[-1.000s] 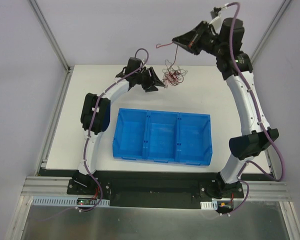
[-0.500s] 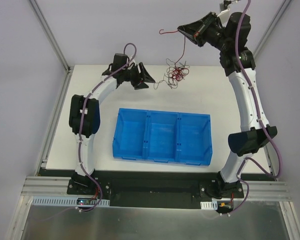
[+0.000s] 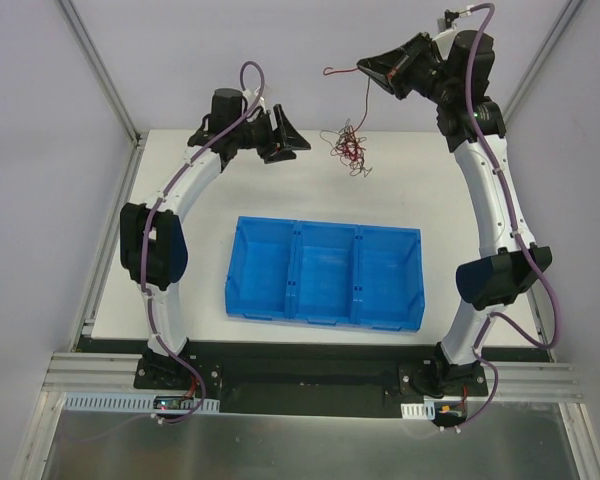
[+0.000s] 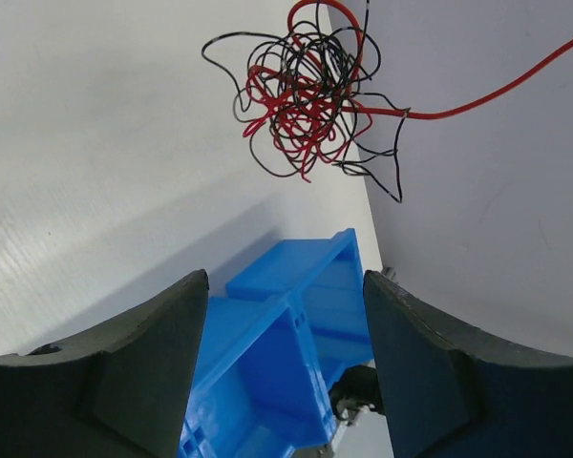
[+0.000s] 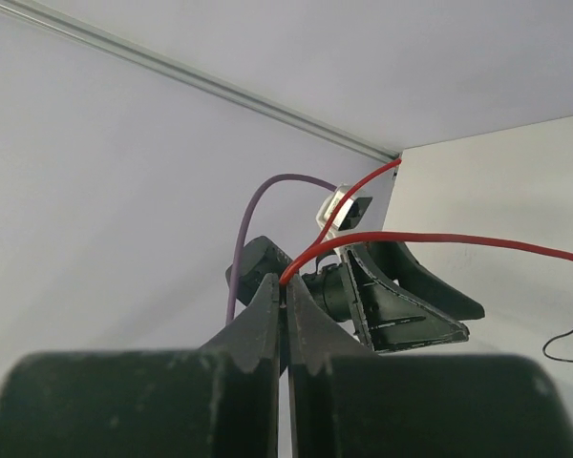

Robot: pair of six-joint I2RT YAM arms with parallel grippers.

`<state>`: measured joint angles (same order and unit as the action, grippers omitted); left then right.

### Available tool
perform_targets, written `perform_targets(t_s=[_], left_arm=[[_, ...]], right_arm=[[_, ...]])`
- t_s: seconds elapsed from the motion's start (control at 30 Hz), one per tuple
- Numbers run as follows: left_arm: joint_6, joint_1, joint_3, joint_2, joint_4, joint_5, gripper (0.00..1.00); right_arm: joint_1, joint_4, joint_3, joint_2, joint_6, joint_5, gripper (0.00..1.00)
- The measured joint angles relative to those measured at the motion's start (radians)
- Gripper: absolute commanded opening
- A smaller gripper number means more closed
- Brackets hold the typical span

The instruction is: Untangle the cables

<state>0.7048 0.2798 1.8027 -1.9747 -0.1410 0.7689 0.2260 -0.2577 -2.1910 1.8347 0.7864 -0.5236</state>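
Note:
The cables are a tangle (image 3: 347, 142) of thin red and black wires, hanging just over the back of the white table (image 3: 180, 220). My right gripper (image 3: 361, 67) is raised high and shut on one red cable (image 5: 439, 236), which runs down from its fingertips (image 5: 285, 286) to the tangle. The short free end curls off to the left (image 3: 332, 70). My left gripper (image 3: 296, 140) is open and empty, to the left of the tangle and apart from it. In the left wrist view the tangle (image 4: 304, 91) hangs beyond the open gripper (image 4: 285, 367).
A blue three-compartment tray (image 3: 325, 272) stands mid-table in front of the tangle, and also shows in the left wrist view (image 4: 286, 334). Grey walls with metal corner posts (image 3: 100, 70) close in the back and sides. My left gripper shows in the right wrist view (image 5: 401, 296).
My left gripper has drawn back, up and to the left, away from the tangle. My right gripper has moved a little with the red cable, and the tangle has shifted slightly toward the back.

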Motion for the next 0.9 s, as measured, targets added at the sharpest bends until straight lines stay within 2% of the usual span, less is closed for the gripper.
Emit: perform_targets(t_s=[0.2,0.33,0.57,0.7,0.83,0.9], left_arm=[[0.135,0.003,-0.058,-0.001,0.114,0.042,0.6],[0.229,0.016,-0.108,-0.001,0.19,0.047,0.6],[0.297,0.076,-0.15,0.009,0.291,0.069,0.62],[0.321,0.108,-0.131,-0.006,0.327,0.085,0.5],[0.324,0.141,-0.095,-0.032,0.322,0.076,0.27],[0.32,0.154,-0.093,-0.032,0.31,0.063,0.24]], right_arm=[[0.003,-0.007,-0.003,-0.001,0.023,-0.008,0.0],[0.019,-0.047,-0.001,-0.008,-0.006,-0.007,0.0],[0.06,-0.058,0.105,-0.082,-0.021,-0.003,0.0],[0.062,-0.05,0.143,-0.104,-0.007,-0.019,0.0],[0.061,-0.029,0.145,-0.105,0.006,-0.039,0.0],[0.061,-0.016,0.147,-0.108,0.008,-0.043,0.0]])
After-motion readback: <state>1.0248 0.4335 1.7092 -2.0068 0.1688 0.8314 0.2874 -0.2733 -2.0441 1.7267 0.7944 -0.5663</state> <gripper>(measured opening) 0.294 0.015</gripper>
